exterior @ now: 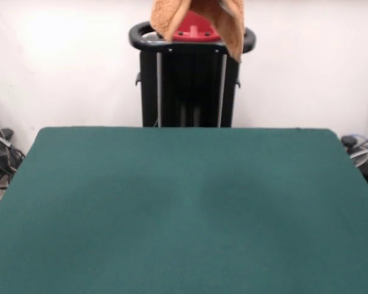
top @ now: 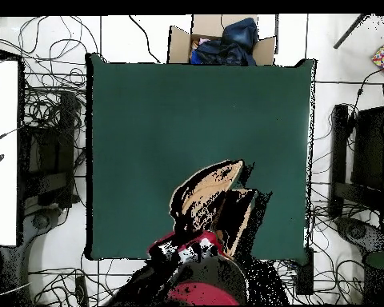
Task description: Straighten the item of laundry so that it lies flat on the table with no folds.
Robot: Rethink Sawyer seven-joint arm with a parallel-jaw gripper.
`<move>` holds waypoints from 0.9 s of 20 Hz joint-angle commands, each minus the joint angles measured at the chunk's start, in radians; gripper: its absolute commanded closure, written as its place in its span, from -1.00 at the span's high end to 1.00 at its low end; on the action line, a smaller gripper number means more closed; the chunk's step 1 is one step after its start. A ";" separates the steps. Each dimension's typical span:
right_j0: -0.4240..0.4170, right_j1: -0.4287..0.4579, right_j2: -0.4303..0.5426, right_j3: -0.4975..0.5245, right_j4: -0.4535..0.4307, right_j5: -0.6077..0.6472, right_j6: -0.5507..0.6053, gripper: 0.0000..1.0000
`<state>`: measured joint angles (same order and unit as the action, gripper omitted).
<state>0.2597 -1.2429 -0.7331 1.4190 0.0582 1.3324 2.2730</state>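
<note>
Dark green felt-covered rectangular table (exterior: 184, 208): bare across its whole top in the front view. Orange-tan terry-cloth towel (exterior: 230, 24): hanging bunched in the air at the far side, above the black pedestal (exterior: 190, 86), off the table; overhead it shows as folded drapes over the near-robot edge. Gripper: partly hidden by cloth, closed on the towel. Progress: early; towel not yet laid down or spread, all flattening remains.
</note>
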 commanded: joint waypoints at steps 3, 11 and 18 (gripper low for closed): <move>0.013 -0.037 -0.022 0.198 -0.061 -0.046 0.180 -1.00; -0.019 -0.092 -0.039 0.252 -0.105 -0.079 0.139 -1.00; -0.036 -0.147 -0.043 0.284 -0.141 -0.075 0.129 -1.00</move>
<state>0.2397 -1.3635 -0.7470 1.5581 -0.0388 1.3083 2.2730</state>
